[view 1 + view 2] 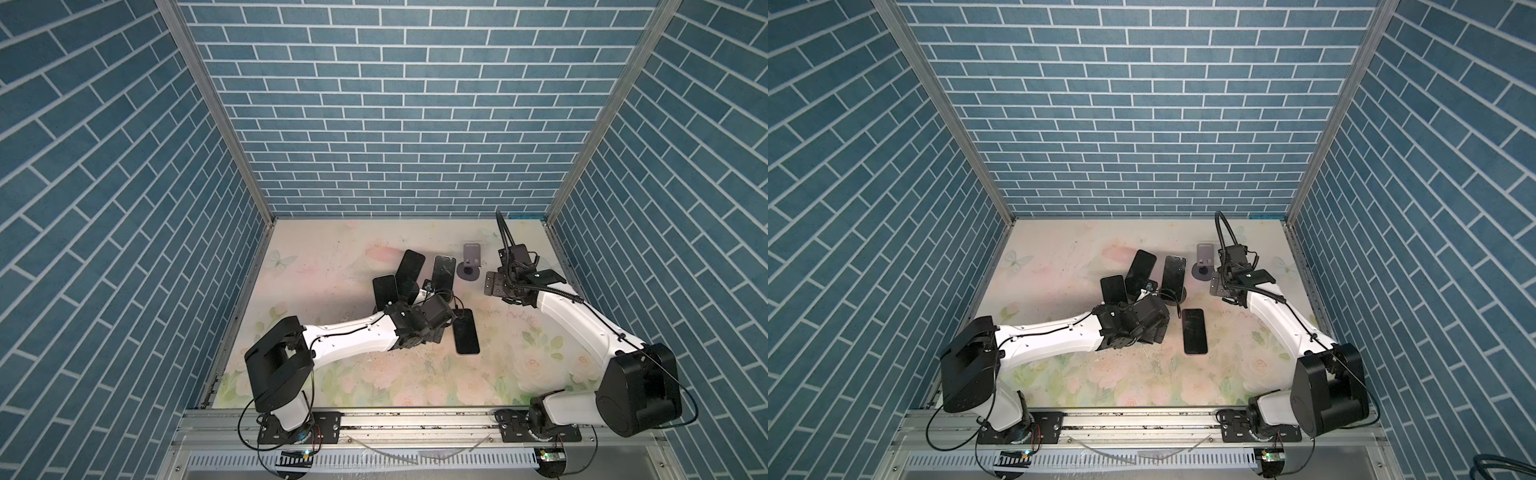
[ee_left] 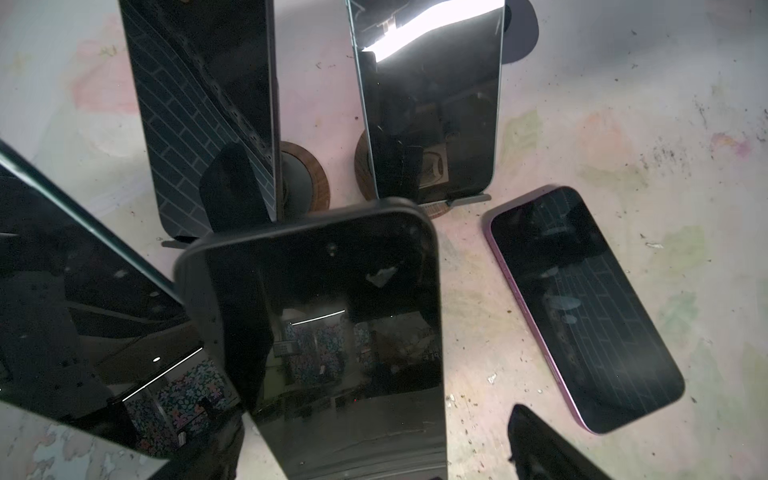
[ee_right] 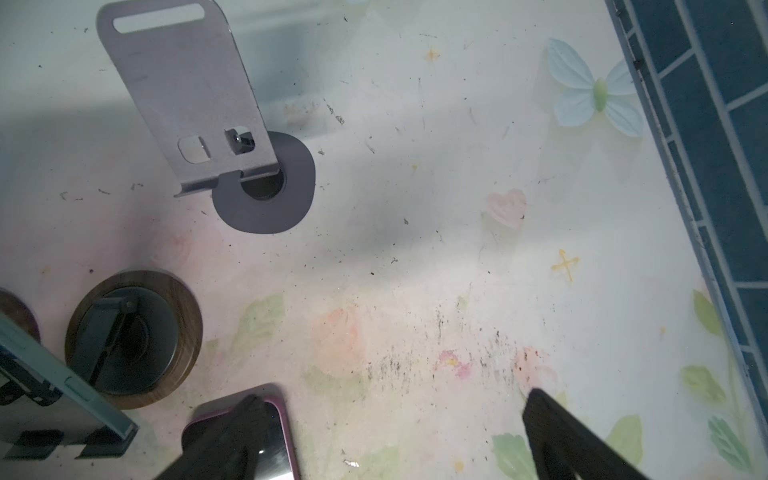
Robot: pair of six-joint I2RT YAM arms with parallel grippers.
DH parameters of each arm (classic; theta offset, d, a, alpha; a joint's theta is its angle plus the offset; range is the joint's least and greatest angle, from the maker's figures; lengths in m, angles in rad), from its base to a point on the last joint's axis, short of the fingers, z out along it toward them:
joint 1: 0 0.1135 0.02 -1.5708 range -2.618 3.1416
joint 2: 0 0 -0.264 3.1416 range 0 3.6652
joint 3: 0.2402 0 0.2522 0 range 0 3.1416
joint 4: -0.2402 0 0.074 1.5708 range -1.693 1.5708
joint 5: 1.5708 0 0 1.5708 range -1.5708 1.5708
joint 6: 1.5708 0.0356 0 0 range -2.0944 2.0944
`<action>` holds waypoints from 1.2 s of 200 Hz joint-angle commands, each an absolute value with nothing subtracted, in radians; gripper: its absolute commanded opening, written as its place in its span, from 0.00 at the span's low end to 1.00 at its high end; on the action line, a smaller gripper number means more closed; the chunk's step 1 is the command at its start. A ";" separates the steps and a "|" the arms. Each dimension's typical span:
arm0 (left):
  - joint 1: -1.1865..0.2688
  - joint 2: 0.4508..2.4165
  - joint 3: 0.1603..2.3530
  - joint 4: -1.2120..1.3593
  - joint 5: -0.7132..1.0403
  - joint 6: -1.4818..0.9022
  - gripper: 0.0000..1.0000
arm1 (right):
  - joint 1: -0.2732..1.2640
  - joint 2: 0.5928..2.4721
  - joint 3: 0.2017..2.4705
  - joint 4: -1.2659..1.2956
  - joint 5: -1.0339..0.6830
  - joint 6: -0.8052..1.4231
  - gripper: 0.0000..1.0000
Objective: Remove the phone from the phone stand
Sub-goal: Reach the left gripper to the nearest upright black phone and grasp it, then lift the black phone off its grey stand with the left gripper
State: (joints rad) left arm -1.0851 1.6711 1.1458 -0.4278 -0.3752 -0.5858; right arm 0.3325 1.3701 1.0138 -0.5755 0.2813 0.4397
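Top views, mat: floral mat (image 1: 332,257) fills the lower centre of the frame.
Top views, standing phones: 4 standing phones (image 1: 409,266) lean on stands in a fan at centre.
Top views, purple phone: purple phone (image 1: 1195,331) lies flat on the mat, screen up, lower right of the fan and off any stand.
Top views, grey stand: grey stand (image 1: 471,259) is upright at the upper right of the fan, its plate bare.
Top views, arms: left arm (image 1: 353,336) reaches in from the lower left, its wrist over the fan's near side. The right gripper (image 1: 492,286) sits just right of the grey stand's base.
Left wrist, left gripper: left gripper (image 2: 374,415) has its fingers apart. 1 finger (image 2: 540,449) at lower right is clear of the phone's edge.
Left wrist, front phone: front phone (image 2: 332,340) stands at centre frame between the fingers, not clamped; its foot is out of frame.
Right wrist, right gripper: fingers are spread wide at the bottom edge. The left one overlaps the purple phone's corner in the frame; contact cannot be told.
Right wrist, wood-rimmed base: wood-rimmed base (image 3: 133,336) sits at lower left, below the grey stand.
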 commanded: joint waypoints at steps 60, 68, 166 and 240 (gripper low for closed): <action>-1.088 1.741 1.184 -0.423 -0.387 -0.555 0.95 | 0.328 1.373 0.986 -0.556 0.244 0.429 0.98; -1.089 1.746 1.184 -0.422 -0.394 -0.554 0.95 | 0.328 1.373 0.986 -0.555 0.242 0.429 0.98; -1.088 1.764 1.176 -0.412 -0.457 -0.528 0.60 | 0.328 1.380 0.986 -0.561 0.238 0.435 0.97; -1.091 1.676 1.177 -0.398 -0.466 -0.445 0.54 | 0.328 1.395 0.988 -0.565 0.224 0.449 0.97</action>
